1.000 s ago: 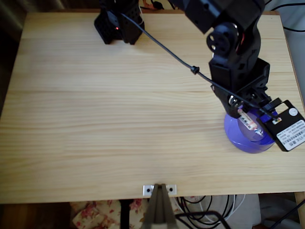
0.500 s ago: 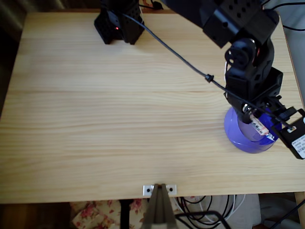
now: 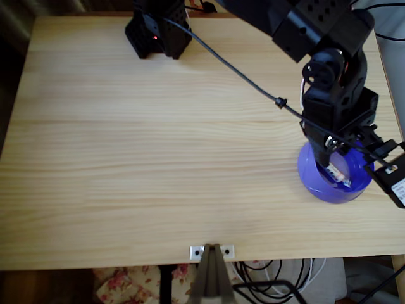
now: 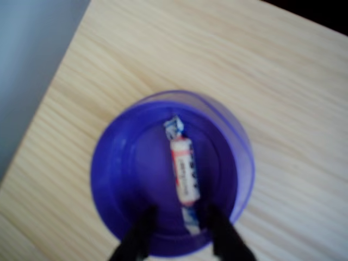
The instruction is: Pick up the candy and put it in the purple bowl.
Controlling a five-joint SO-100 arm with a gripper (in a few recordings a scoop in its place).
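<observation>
The candy (image 4: 182, 173) lay flat inside the purple bowl (image 4: 109, 179), a little to the right of the middle in the wrist view. The claw (image 4: 179, 228) hung right over the bowl with its 2 dark fingers (image 4: 138, 234) apart and nothing between them. From above, the bowl (image 3: 316, 187) sat near the right edge of the wooden table (image 3: 158, 158), partly under the black arm (image 3: 332, 95).

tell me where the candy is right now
In the wrist view the candy lies inside the purple bowl, just right of its centre, with the gripper open above its lower end.
</observation>
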